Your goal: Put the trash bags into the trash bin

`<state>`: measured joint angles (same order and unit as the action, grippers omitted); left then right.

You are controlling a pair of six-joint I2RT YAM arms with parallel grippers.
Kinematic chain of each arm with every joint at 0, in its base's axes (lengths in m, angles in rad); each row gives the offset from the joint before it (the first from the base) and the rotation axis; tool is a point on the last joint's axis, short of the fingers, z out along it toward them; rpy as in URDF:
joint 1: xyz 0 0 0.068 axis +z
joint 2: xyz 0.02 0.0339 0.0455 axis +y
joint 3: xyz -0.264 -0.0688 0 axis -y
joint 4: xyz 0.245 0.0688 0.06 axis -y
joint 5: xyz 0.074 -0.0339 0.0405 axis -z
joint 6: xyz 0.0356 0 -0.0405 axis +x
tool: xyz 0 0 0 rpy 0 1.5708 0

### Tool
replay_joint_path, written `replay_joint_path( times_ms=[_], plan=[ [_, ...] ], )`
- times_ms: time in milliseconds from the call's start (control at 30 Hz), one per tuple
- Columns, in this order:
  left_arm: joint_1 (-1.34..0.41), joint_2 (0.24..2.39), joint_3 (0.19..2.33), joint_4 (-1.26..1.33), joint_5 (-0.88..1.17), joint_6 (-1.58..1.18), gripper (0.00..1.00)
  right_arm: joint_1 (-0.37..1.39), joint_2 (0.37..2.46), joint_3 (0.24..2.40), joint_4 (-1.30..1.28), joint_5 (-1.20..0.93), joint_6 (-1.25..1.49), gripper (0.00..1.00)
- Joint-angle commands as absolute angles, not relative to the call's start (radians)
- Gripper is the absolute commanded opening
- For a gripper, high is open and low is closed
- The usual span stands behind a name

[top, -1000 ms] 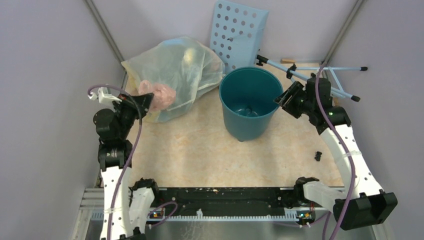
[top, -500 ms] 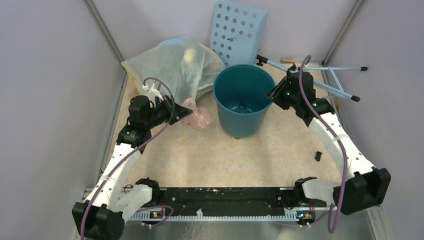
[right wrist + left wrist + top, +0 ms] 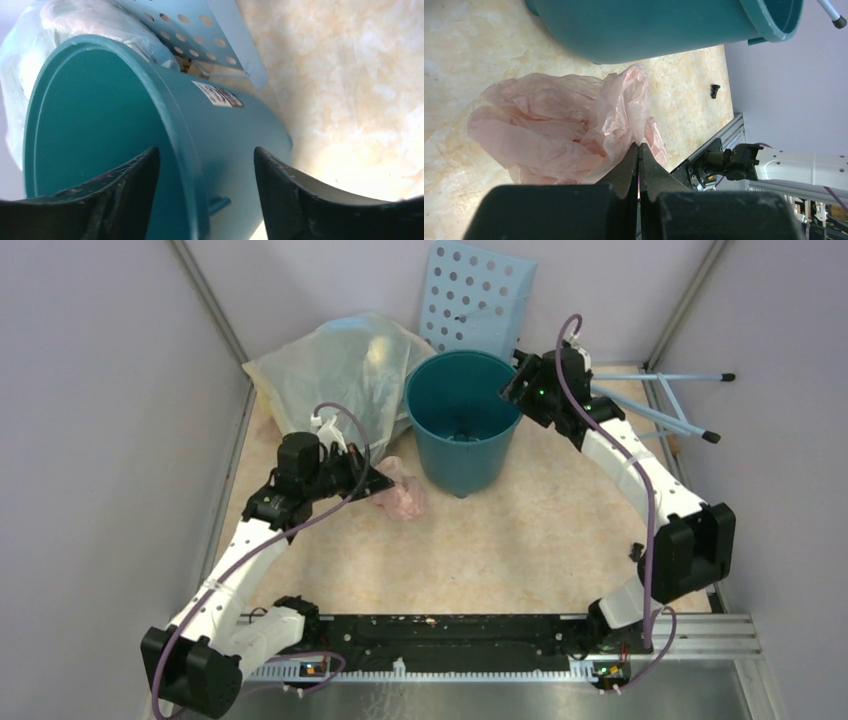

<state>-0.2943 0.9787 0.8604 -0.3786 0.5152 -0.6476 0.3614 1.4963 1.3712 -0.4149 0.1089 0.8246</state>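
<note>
The trash bin (image 3: 465, 462) is a round, smooth teal plastic tub with tapered sides and a plain rolled rim. Just beside it, on the left arm's side, hangs the trash bag (image 3: 402, 496), a thin, crinkled, translucent pale-pink film bunched into a loose wad above the beige marbled table (image 3: 530, 530). The left gripper (image 3: 378, 480) is closed tight on a fold of that film.

The left wrist view makes this plain: the two black fingertips of the left gripper (image 3: 639, 148) meet with pink plastic (image 3: 554, 127) pinched between them, and the bin's wall (image 3: 649, 30) is close behind.

The right gripper (image 3: 514, 390) sits at the bin's rim on the far right side. Its wrist view shows what the overhead hides: the right gripper (image 3: 206, 151) is spread, one finger inside the rim and one outside. A white label (image 3: 218, 95) sits on the bin's outer wall (image 3: 250, 125).

Behind the bin lean a pale-blue perforated panel (image 3: 475, 300) and a bulging yellowish-clear sack (image 3: 330, 370).
</note>
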Motion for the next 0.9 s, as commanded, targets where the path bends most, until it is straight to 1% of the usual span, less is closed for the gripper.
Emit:
replay_joint_path(
  times_ms=[0,67,167,333,400,600,700,733,800,867],
  plan=[
    [-0.310,1.015,0.817,-0.352,0.550,-0.637,0.00,0.379,1.526,1.530,-0.479,0.195,0.724,0.76],
    [-0.329,1.047,0.791,-0.325,0.575,-0.655,0.00,0.379,1.495,1.528,-0.490,0.198,0.670,0.81],
    [-0.376,1.083,0.769,-0.295,0.566,-0.663,0.00,0.378,1.403,1.485,-0.496,0.172,0.604,0.82],
    [-0.448,1.159,0.754,-0.253,0.565,-0.671,0.00,0.379,1.186,1.319,-0.504,0.104,0.540,0.83],
    [-0.474,1.182,0.741,-0.222,0.567,-0.677,0.00,0.379,1.091,1.248,-0.519,0.047,0.524,0.83],
    [-0.513,1.227,0.685,-0.135,0.599,-0.723,0.00,0.381,0.836,0.981,-0.568,-0.127,0.551,0.74],
    [-0.515,1.227,0.667,-0.108,0.583,-0.752,0.00,0.388,0.739,0.805,-0.512,-0.227,0.624,0.66],
    [-0.514,1.222,0.658,-0.086,0.577,-0.770,0.00,0.396,0.716,0.749,-0.481,-0.255,0.662,0.64],
    [-0.515,1.203,0.627,-0.026,0.583,-0.814,0.00,0.445,0.694,0.639,-0.428,-0.269,0.727,0.64],
    [-0.516,1.194,0.608,0.037,0.602,-0.868,0.00,0.531,0.700,0.589,-0.374,-0.229,0.757,0.67]
  ],
)
